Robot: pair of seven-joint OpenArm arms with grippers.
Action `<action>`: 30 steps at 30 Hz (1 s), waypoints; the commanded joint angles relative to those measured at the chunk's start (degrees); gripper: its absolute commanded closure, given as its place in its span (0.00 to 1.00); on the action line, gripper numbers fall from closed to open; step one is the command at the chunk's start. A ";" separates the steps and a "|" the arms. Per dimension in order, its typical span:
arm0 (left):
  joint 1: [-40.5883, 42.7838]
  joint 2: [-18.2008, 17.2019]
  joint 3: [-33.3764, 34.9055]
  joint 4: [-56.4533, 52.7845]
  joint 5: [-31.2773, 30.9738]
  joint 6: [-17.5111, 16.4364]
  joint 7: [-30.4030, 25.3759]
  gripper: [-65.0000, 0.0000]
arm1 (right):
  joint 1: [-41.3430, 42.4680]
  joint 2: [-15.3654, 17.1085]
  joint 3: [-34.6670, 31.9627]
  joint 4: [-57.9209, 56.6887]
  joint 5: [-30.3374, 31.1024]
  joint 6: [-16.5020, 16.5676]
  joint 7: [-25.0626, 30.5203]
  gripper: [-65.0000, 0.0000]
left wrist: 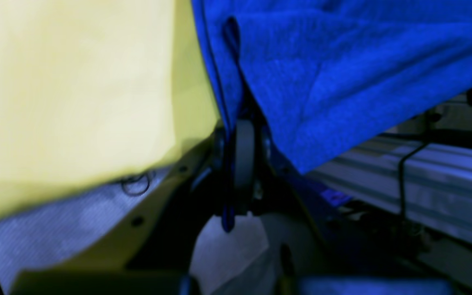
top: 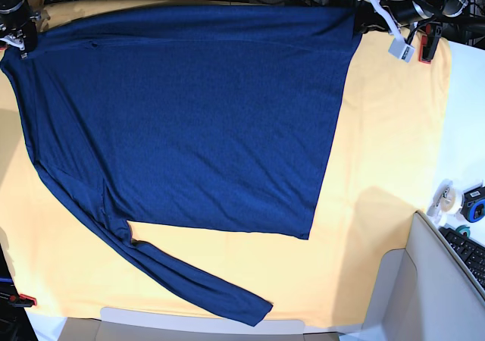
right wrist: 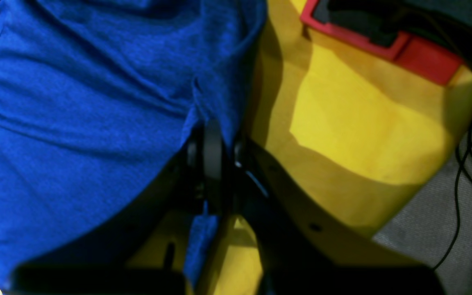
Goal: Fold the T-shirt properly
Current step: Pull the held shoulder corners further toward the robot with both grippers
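Navy knit T-shirt [top: 204,114] spread flat across yellow table cloth [top: 386,174], one long sleeve [top: 189,280] trailing toward the near edge. Far corners lifted: left gripper [left wrist: 242,139] clenched on a bunched hem edge, right gripper [right wrist: 211,139] clamped on fabric at the shoulder end. Fingertips buried in cloth in both wrist views, heavily blurred. Second sleeve not visible. Red clamp [right wrist: 383,41] partly cut off. No legible writing anywhere.

The shirt [top: 204,121] is plain dark navy, bright blue in the wrist views, with no print. The table [top: 386,174] cloth is plain yellow. A red clamp [right wrist: 383,45] sits at its edge.
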 commanded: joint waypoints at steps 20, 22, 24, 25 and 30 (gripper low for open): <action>-18.48 -0.74 -0.21 0.51 -10.76 -0.06 7.08 1.00 | 0.33 -1.32 0.54 -0.73 -2.18 -1.46 0.56 1.00; -18.48 -0.74 -0.12 0.51 -10.67 -0.06 7.08 1.00 | 0.33 -1.32 0.54 -0.73 -2.18 -1.46 0.56 1.00; -18.48 -0.74 -0.12 -0.37 -9.44 -0.06 7.08 1.00 | 0.33 -1.40 0.37 -0.73 -2.18 -1.46 0.56 1.00; -18.48 -0.74 -0.12 -0.99 -8.65 -0.06 7.08 1.00 | 0.33 -1.67 0.37 -0.73 -2.18 -1.46 0.56 1.00; -18.48 -0.74 -0.12 -5.03 -4.60 -0.06 6.73 1.00 | 0.33 -2.02 0.37 -0.73 -2.18 -1.46 0.56 1.00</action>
